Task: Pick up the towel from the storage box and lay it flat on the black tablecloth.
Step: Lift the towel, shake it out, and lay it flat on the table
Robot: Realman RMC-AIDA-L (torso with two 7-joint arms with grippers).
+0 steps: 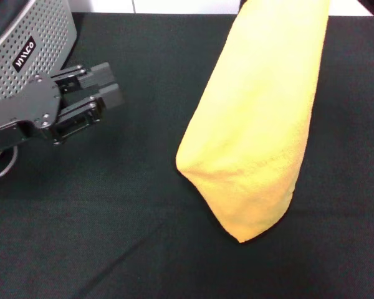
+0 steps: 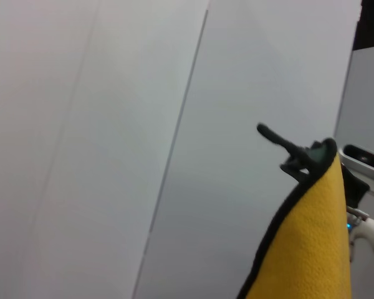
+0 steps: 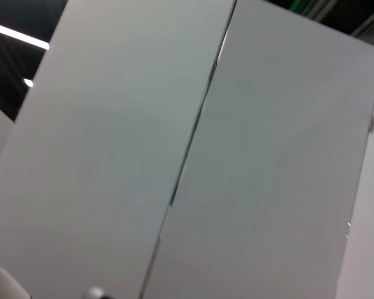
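Note:
The towel (image 1: 255, 124) hangs in a long yellow fold from beyond the top edge of the head view, above the black tablecloth (image 1: 112, 212). Whether its lower tip touches the cloth I cannot tell. In the left wrist view the towel (image 2: 311, 249) shows its dark stitched edge, and my right gripper (image 2: 308, 159) is shut on its top corner. My left gripper (image 1: 103, 88) is raised at the left, open and holding nothing, just in front of the storage box (image 1: 31, 43). The right wrist view shows mostly pale wall panels.
The perforated grey box with its small black label fills the far left corner. The black cloth spreads across the whole table in front of and beside the hanging towel. A white strip runs along the far table edge (image 1: 174, 6).

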